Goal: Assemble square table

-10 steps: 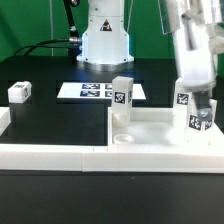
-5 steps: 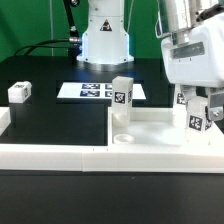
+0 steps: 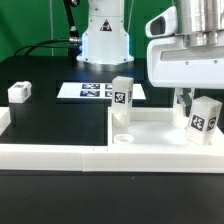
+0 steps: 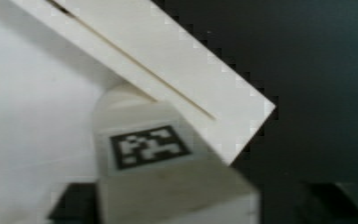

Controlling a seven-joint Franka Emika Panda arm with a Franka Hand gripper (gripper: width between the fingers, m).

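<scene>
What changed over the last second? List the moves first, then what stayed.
The gripper turned over the tilted leg, which stood upright before and shifted slightly toward the exterior view's right; whether it is gripped is unclear. Unchanged: the square tabletop, the upright leg at its corner, the lone leg on the table, and the marker board.

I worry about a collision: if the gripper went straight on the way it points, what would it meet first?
Most likely the tilted leg block, which the wrist view shows between the fingers of the open gripper; depth is unclear.
</scene>
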